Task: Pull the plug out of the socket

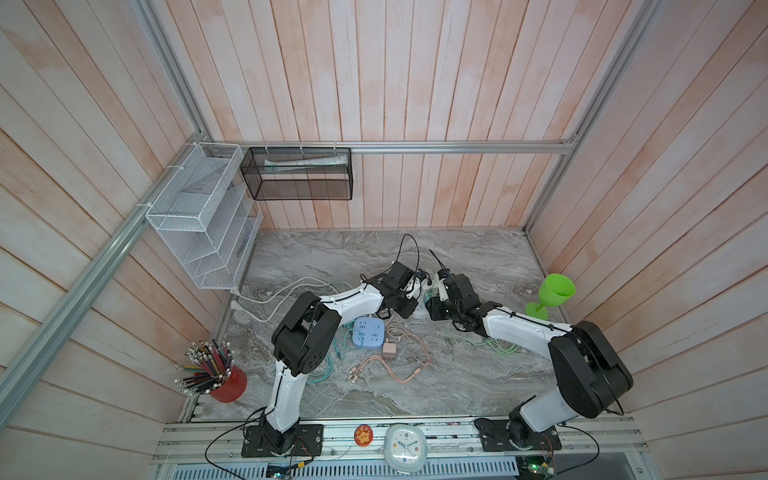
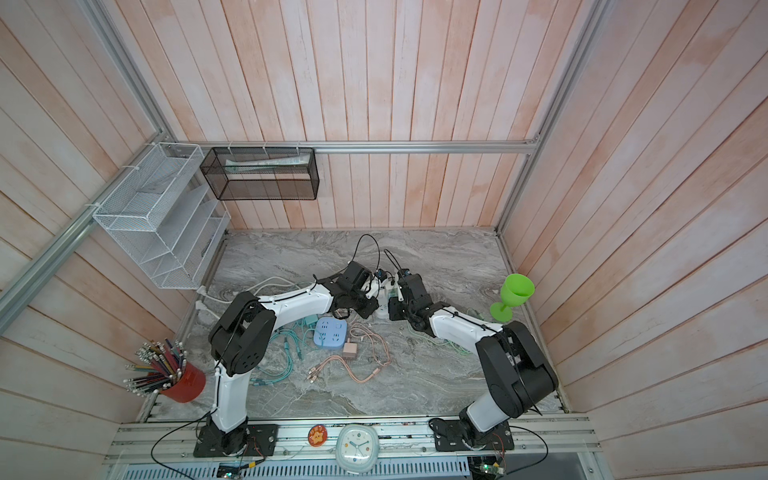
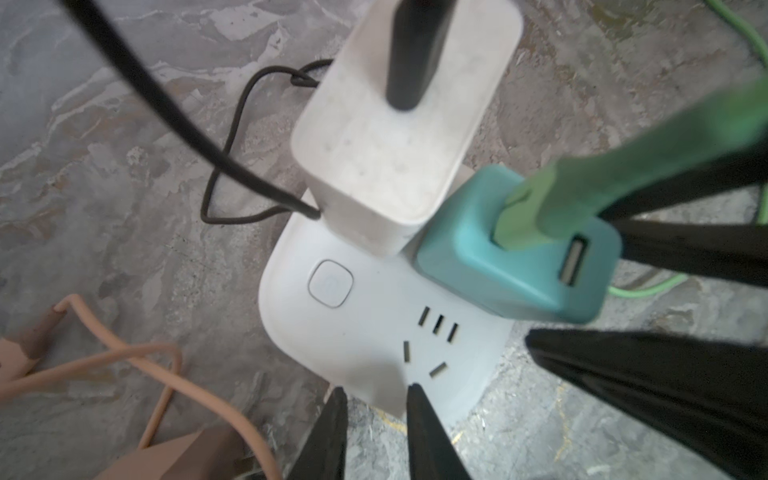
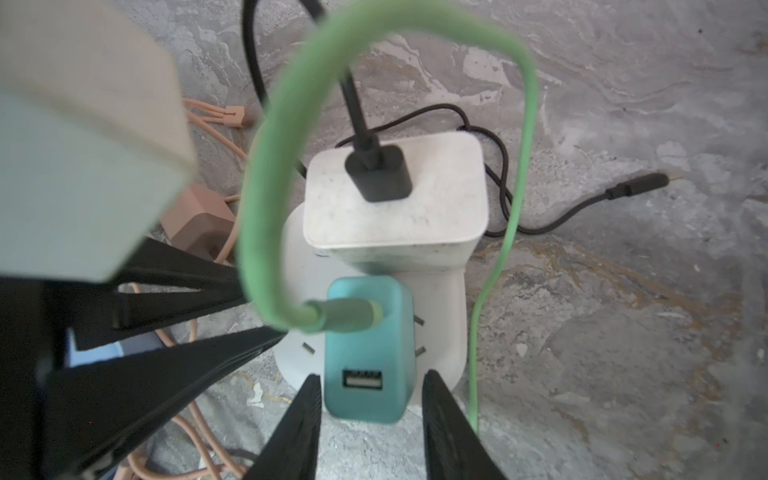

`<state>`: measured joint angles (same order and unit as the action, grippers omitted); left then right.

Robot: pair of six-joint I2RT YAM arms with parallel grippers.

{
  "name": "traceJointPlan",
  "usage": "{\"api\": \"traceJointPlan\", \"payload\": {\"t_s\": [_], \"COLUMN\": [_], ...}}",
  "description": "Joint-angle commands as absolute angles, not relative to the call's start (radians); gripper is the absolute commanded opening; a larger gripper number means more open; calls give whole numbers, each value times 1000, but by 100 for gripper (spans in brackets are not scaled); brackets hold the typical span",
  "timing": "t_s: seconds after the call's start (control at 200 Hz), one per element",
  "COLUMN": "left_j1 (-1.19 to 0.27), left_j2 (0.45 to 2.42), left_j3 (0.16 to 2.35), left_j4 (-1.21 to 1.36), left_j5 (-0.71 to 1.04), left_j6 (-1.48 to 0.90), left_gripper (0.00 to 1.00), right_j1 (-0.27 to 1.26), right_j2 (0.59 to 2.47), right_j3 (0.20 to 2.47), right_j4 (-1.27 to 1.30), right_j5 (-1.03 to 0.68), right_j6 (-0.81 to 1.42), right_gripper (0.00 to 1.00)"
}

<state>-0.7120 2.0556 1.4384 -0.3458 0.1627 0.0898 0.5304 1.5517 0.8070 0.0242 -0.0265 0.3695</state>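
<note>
Pull not begun: teal plug (image 4: 374, 349) sits fully seated in the socket (image 3: 365, 328), left gripper (image 3: 376, 399) pinched narrow on the socket's corner, right gripper (image 4: 370, 376) straddling the plug with slim gaps; grip and pull remain.

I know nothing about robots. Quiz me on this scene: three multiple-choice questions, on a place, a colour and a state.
1. The teal charger is: A) seated on the white socket; B) lying on the table; C) lifted clear.
2. The cable plugged into it is: A) black; B) green; C) pink.
3. The green goblet stands: A) on the socket; B) on the table by the right arm; C) on the charger.
Answers: A, it sits on the socket; B, a green loop leaves it; B, its foot rests on marble.
</note>
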Motion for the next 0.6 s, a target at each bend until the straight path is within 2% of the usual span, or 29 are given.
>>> {"api": "traceJointPlan", "payload": {"t_s": [0.0,0.595], "left_j1": [-707,-698], "left_j2": [2080,2123], "left_j3": [1462,1469], "left_j4": [-374,-408], "left_j5": [156,187], "left_j6": [81,48], "left_gripper": [27,27], "right_j1": [534,534], "right_j2": [1573,1630], "right_j3": [818,845], "right_j4": [62,57], "right_j5": [-47,-48], "right_j6": [372,362], "right_gripper": [39,31]}}
